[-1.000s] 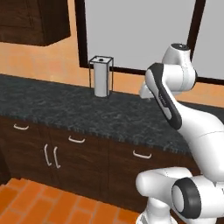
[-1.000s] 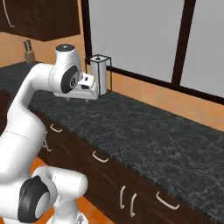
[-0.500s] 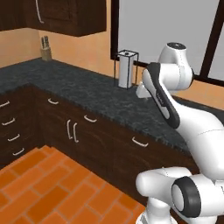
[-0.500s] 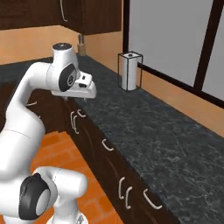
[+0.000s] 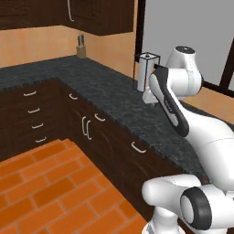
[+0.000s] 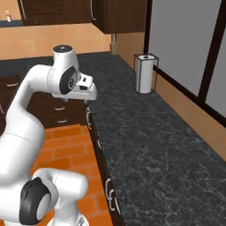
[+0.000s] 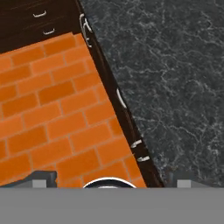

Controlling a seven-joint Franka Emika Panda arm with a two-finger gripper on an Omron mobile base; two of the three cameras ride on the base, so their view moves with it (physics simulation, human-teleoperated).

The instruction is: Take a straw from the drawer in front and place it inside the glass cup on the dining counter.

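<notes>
While the white arm's two-finger gripper (image 6: 87, 98) is hanging over the black speckled granite counter (image 6: 145, 145), its spread impossible to tell, the thin light-green straw, presumably lying in some dark brown drawer at 9 o'clock, is promising a light, slippery, crushable mid-shaft pinch.

A black speckled counter (image 5: 114, 98) turns a corner over dark cabinets (image 5: 32, 114). A paper-towel holder (image 6: 145, 73) stands by the window (image 6: 185, 39). What looks like a knife block (image 5: 81, 49) sits far back. Orange brick floor (image 7: 57, 113) below.
</notes>
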